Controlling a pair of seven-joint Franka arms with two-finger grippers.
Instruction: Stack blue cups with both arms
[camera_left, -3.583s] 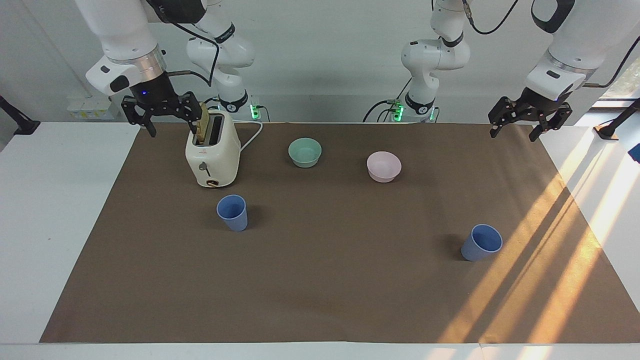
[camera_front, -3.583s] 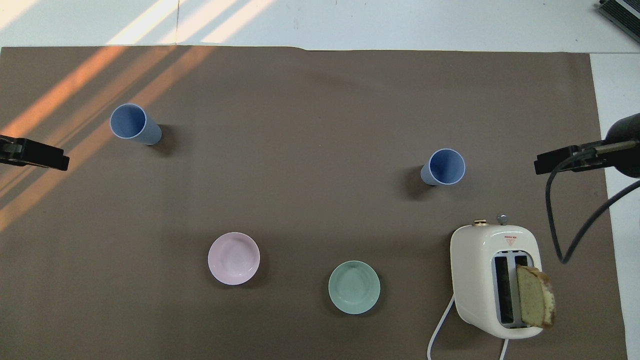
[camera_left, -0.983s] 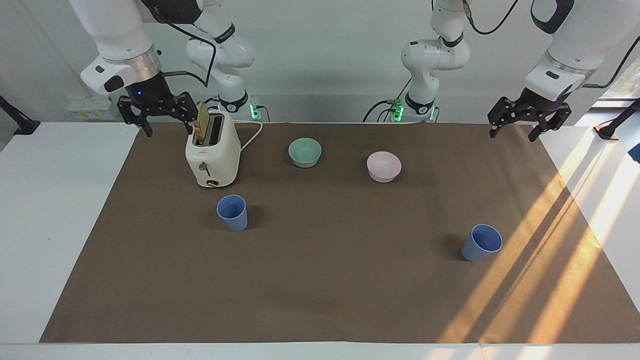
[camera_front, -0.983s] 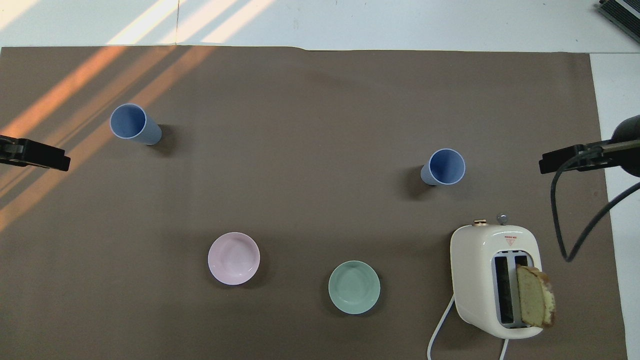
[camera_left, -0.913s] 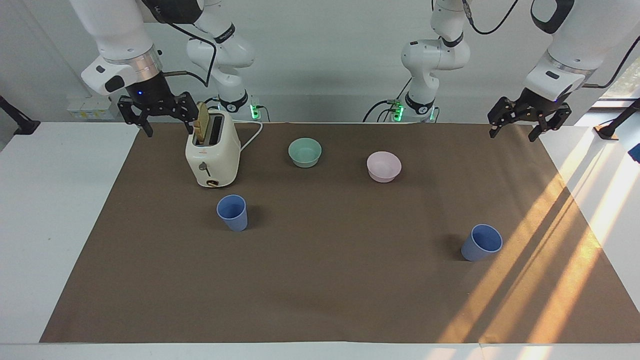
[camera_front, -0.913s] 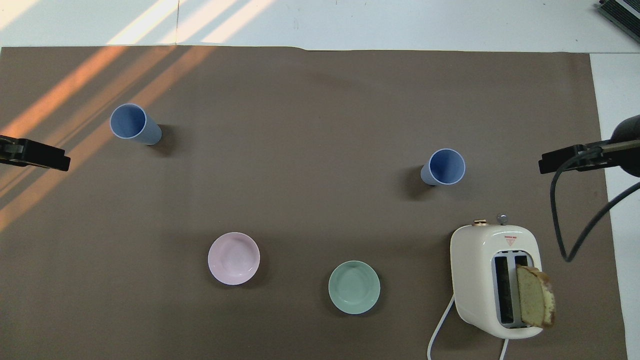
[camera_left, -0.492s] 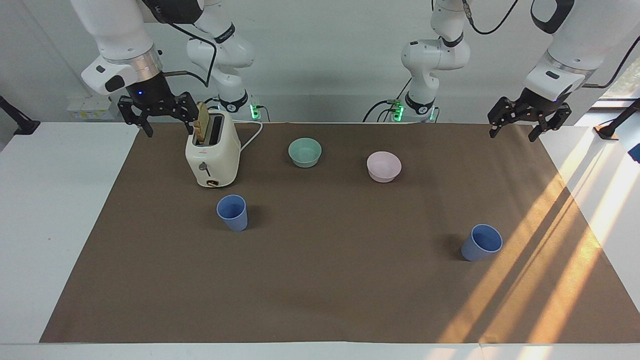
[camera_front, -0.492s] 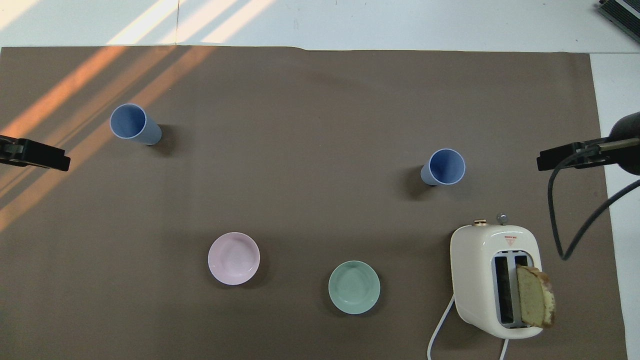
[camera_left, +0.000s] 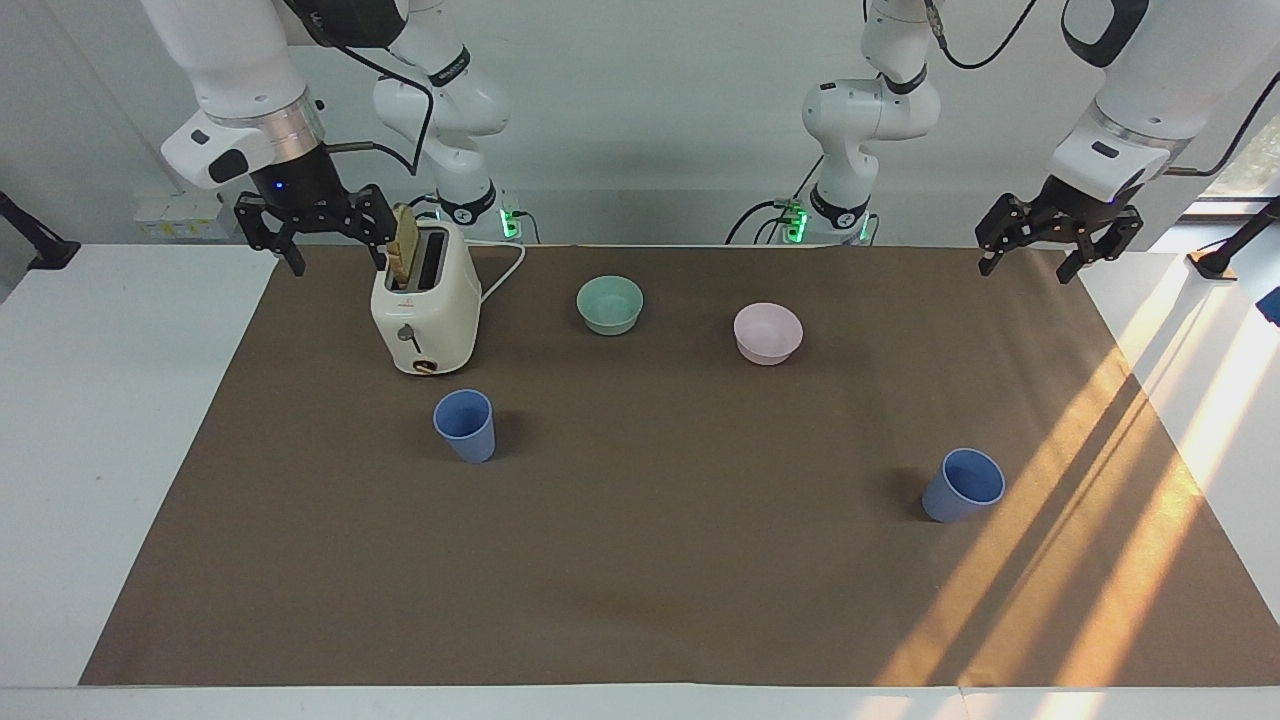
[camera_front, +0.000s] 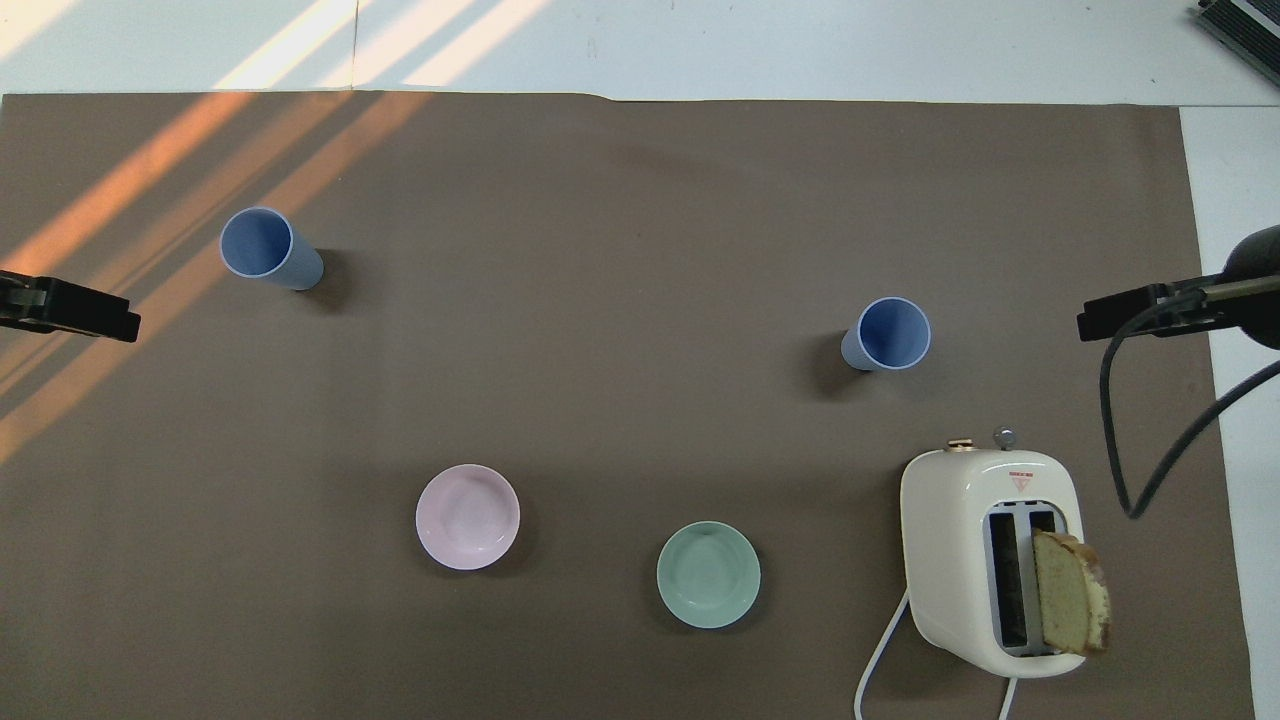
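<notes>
Standing apart, two tapered matte blue cups (camera_left: 465, 424) (camera_left: 962, 485) rest unstacked.

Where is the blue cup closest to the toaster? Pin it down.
That blue cup stands upright on the brown mat toward the right arm's end of the table, just farther from the robots than the toaster. In the facing view it sits directly below the toaster.

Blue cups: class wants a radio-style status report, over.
Left gripper open, raised at its end of the table; right gripper open, raised beside the toaster. Both blue cups upright, apart, unstacked. Nothing between them.
</notes>
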